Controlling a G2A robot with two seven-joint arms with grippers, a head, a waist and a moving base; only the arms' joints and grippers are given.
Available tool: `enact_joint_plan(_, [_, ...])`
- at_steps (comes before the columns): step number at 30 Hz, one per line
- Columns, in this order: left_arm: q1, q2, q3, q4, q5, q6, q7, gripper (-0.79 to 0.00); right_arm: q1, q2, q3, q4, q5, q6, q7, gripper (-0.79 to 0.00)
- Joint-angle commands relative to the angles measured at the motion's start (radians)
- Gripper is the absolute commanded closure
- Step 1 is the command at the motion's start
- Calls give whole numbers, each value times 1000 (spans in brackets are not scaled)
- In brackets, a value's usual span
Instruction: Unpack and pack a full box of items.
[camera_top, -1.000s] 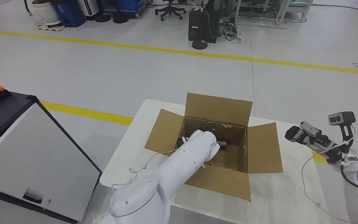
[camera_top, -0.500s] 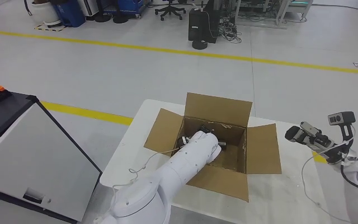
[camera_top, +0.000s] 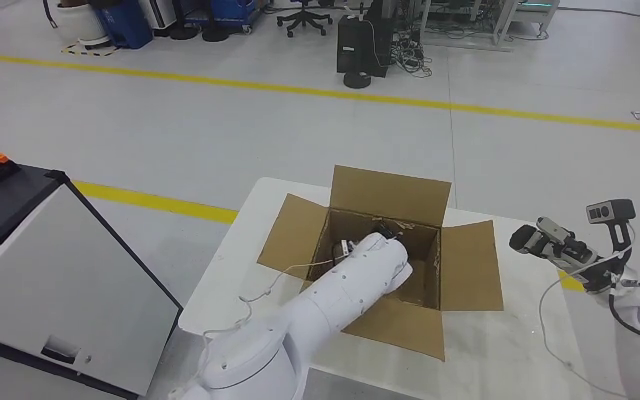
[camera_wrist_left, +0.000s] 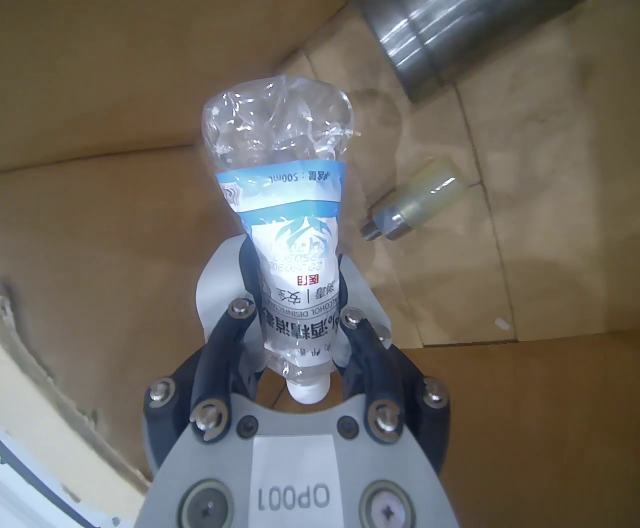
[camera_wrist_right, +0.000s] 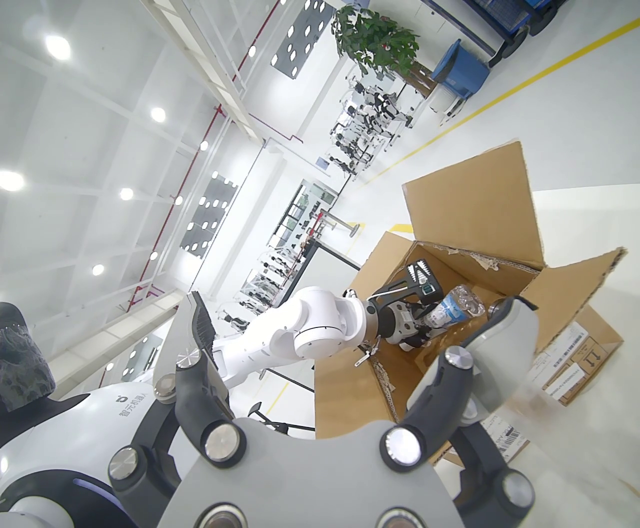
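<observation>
White table (camera_top: 235, 270) carries the open box (camera_top: 470, 265), and inside it the left gripper (camera_wrist_left: 295, 305) is clamped on a crumpled bottle (camera_wrist_left: 280, 200) near its cap, likely so it lifts clear of the walls. That arm slants down over the near flap; the right gripper (camera_wrist_right: 360, 325) hangs well aside, fingers (camera_wrist_right: 515, 325) spread, holding nothing.

box (camera_top: 390, 195) on table (camera_top: 240, 260) | in box: bottle (camera_wrist_left: 285, 200) in left gripper (camera_wrist_left: 295, 320), above box floor | fitting (camera_wrist_left: 415, 197) on box floor beside bottle | cylinder (camera_wrist_left: 450, 40) behind fitting | right gripper (camera_top: 530, 240) outside box, beyond its right flap
</observation>
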Motion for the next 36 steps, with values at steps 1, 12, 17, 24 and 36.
enact_joint_plan(1, [1, 3, 4, -35, 17, -3, -27, 0, 0, 0, 0, 0, 0, 0, 0, -785])
enact_joint_plan(12, [66, 75, -4, -399, 204, 60, -244, 0, 0, 0, 0, 0, 0, 0, 0, -785])
enact_joint_plan(17, [66, 75, -4, -399, 204, 60, -244, 0, 0, 0, 0, 0, 0, 0, 0, -785])
enact_joint_plan(24, [66, 75, -4, -399, 204, 60, -244, 0, 0, 0, 0, 0, 0, 0, 0, -785])
enact_joint_plan(36, [78, 79, -22, -418, 214, 69, -221, 0, 0, 0, 0, 0, 0, 0, 0, -785])
